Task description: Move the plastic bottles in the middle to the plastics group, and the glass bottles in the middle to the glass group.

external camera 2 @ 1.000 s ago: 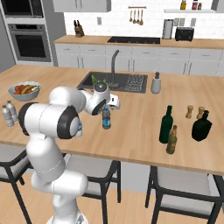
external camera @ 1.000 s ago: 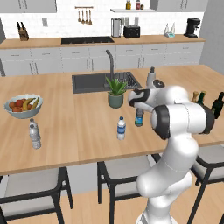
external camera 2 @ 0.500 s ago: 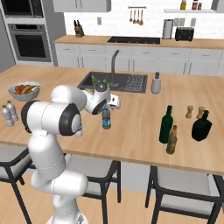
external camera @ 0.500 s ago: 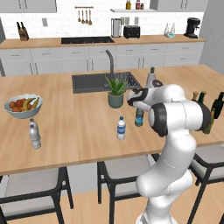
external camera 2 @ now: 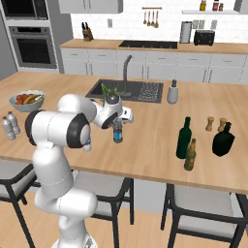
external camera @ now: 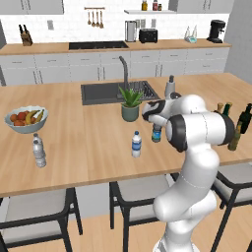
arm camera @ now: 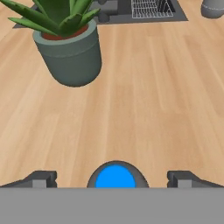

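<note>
My gripper (arm camera: 113, 179) is open, its two fingertips (arm camera: 41, 179) standing either side of the blue cap of the darker blue-tinted plastic bottle (arm camera: 116, 177), right above it. That bottle (external camera: 156, 134) (external camera 2: 117, 131) stands upright on the island under my hand (external camera: 153, 112). The clear plastic bottle with a blue cap and blue label (external camera: 136, 144) stands just left of it. The two plastics group bottles are at the far left. The tall dark green glass bottle (external camera 2: 183, 138) stands right of the middle, beside the olive-brown bottle (external camera 2: 190, 155) and blackish bottle (external camera 2: 223, 140) of the glass group.
A potted plant (external camera: 130, 104) (arm camera: 70, 48) stands close behind the blue-tinted bottle. Farther back are the sink (external camera: 106, 92) and a grey soap dispenser (external camera 2: 172, 92). A fruit bowl (external camera: 25, 118) sits far left. Two wooden shakers (external camera 2: 209, 124) stand behind the glass bottles.
</note>
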